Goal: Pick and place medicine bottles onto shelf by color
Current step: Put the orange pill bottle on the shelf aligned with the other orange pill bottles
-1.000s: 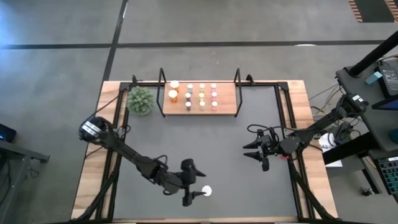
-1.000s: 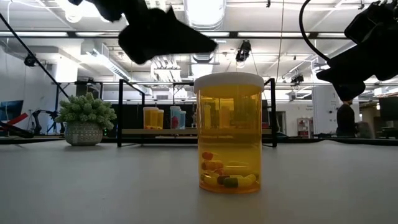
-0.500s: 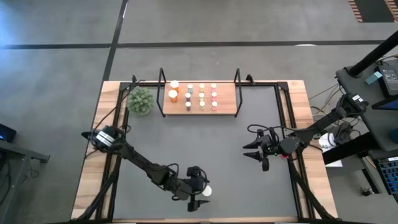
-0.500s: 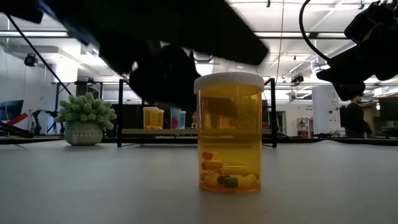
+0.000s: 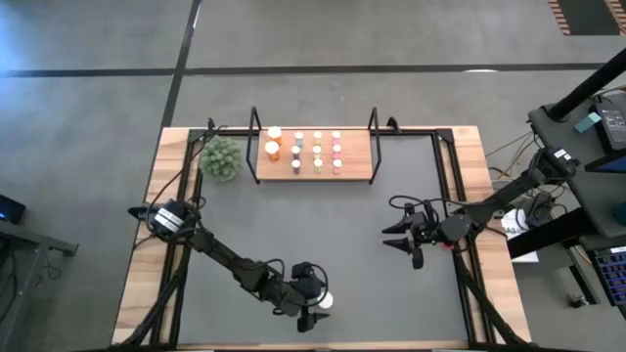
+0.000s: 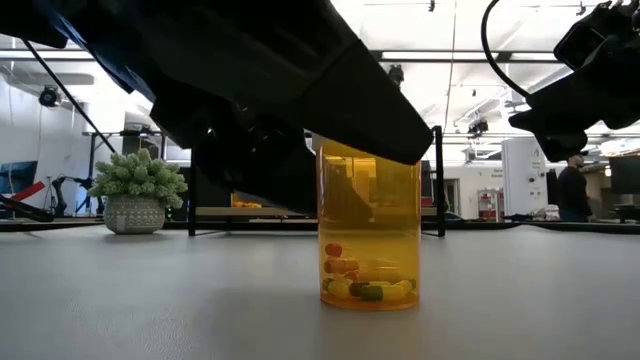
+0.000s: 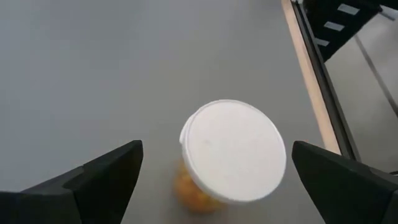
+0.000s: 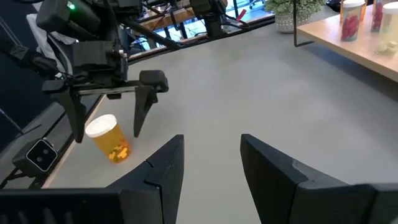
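Two of my left fingers (image 7: 106,174) stand wide apart on either side of the orange bottle (image 6: 370,230), upright near the tabletop's (image 5: 342,225) front edge. It looks light, stiff and slick; I'd grip the body below the cap. Only the low view shows its pills; my right gripper (image 5: 403,242) waits half-open, well apart.

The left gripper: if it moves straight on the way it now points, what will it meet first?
Probably the white cap of the orange bottle. The left gripper is open and points down at it, one finger to each side, so going on should bring the fingers around the bottle; how far above the cap it stands is unclear.
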Action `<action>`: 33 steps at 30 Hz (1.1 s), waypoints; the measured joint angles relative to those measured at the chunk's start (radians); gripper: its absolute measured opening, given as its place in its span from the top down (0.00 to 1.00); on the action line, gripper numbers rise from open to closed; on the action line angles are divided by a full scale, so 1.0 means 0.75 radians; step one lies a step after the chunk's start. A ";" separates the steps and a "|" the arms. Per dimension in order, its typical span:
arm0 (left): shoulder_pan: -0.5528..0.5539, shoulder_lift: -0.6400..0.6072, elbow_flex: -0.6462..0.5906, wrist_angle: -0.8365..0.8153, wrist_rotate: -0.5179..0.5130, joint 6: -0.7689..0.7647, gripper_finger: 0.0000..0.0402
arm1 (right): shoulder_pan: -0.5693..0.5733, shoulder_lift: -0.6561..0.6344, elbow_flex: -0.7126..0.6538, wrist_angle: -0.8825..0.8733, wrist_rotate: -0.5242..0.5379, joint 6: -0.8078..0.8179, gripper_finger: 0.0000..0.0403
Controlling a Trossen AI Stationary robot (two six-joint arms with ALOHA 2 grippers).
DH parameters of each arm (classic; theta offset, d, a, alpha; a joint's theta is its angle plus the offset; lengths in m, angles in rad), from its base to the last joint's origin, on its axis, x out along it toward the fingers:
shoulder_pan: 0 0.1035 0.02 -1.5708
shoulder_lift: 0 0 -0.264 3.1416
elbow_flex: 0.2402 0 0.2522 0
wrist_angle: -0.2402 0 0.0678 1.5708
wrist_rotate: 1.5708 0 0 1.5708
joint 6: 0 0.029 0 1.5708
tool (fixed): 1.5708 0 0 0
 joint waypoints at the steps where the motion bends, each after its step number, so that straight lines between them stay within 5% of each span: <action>1: 0.000 0.000 0.000 0.001 -0.004 0.001 0.01 | 0.000 0.000 0.000 0.000 0.000 0.000 0.63; 33: 0.056 -0.005 -0.002 -0.040 -0.109 0.071 0.58 | 0.000 0.000 0.000 -0.001 0.000 0.000 0.63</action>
